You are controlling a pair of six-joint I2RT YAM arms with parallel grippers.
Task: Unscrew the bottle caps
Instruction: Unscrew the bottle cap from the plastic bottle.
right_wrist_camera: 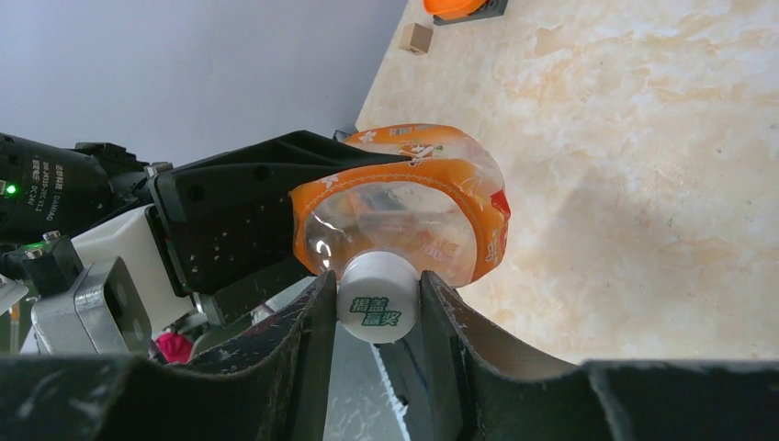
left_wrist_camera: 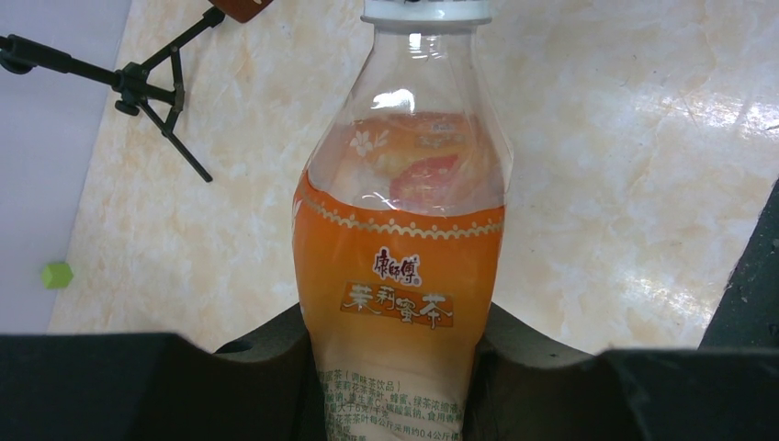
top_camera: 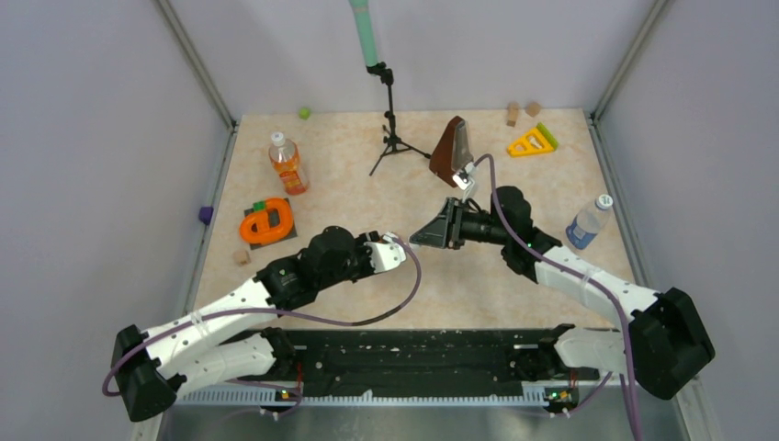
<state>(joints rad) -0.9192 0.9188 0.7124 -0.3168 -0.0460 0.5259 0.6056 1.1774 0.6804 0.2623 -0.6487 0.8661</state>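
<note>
My left gripper (left_wrist_camera: 395,367) is shut on the lower body of a clear bottle of orange tea (left_wrist_camera: 404,266) and holds it level above the table. Its white cap (right_wrist_camera: 378,297) sits between the fingers of my right gripper (right_wrist_camera: 375,308), which is not yet shut on it. In the top view the two grippers meet at mid-table, left (top_camera: 397,248) and right (top_camera: 432,235), and hide this bottle. A second orange bottle (top_camera: 287,165) with a white cap (top_camera: 277,139) stands at the back left. A clear blue-labelled bottle (top_camera: 585,225) with its cap (top_camera: 604,200) stands at the right.
A brown metronome (top_camera: 451,150) and a black tripod (top_camera: 393,138) stand at the back middle. A yellow triangle (top_camera: 531,141) and wooden blocks (top_camera: 513,113) lie at the back right. An orange ring on a dark plate (top_camera: 267,223) lies at the left.
</note>
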